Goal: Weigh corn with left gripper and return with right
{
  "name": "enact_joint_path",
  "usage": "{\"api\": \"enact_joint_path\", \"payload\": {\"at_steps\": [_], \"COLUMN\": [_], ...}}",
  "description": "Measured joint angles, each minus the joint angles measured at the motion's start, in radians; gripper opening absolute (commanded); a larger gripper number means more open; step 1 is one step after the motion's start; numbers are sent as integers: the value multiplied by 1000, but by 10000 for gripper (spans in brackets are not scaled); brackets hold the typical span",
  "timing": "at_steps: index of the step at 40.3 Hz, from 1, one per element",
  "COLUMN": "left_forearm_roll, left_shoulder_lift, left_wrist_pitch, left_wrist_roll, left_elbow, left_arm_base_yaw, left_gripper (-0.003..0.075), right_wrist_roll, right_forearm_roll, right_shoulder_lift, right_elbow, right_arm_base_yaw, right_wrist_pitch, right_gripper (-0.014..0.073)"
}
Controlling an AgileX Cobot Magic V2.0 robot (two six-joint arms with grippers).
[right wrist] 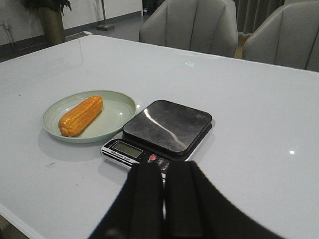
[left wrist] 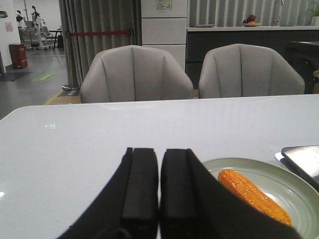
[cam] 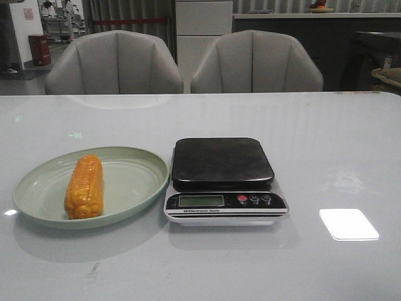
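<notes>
The work is already done: the one orange-yellow corn cob with bumpy kernel rows (cam: 84,187) lies lengthwise on the left half of the single pale green round plate (cam: 135,164), back from its weighing. Just beside the plate, to its right, sits the one black-topped digital kitchen scale (cam: 223,162), platform bare, display blank as far as I can tell. Both rest on the glossy white worktop (cam: 326,150).

The black left claw (left wrist: 159,191) shows in its wrist view with fingers pressed together, nothing between them, held above the worktop short of the plate. The black right claw (right wrist: 163,196) is likewise together and empty, hanging near the scale's button edge.

By my reading, this is the end, after the return by the right arm. No further move is called for: the cob stays on the plate and both claws stay clear.

Count: one cob, one plate, one scale, two claws, and two grey padded chairs (cam: 113,63) behind the worktop.
</notes>
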Motion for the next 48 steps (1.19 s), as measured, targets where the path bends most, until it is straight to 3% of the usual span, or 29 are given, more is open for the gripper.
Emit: {"api": "enact_joint_path", "payload": {"at_steps": [22, 39, 48], "left_forearm_roll": [0, 0, 0], "left_shoulder_lift": [0, 0, 0], "left_wrist_pitch": [0, 0, 0], "left_wrist_roll": [0, 0, 0], "left_elbow": [0, 0, 0], "left_arm_base_yaw": [0, 0, 0], "left_gripper": [130, 130, 130], "right_wrist_roll": [0, 0, 0], "right_forearm_roll": [0, 0, 0], "right_shoulder_lift": [0, 0, 0], "right_elbow": [10, 32, 180], "right_arm_base_yaw": [-25, -378, -461], "right_wrist_pitch": [2, -19, -252], "right_gripper": [178, 178, 178]}}
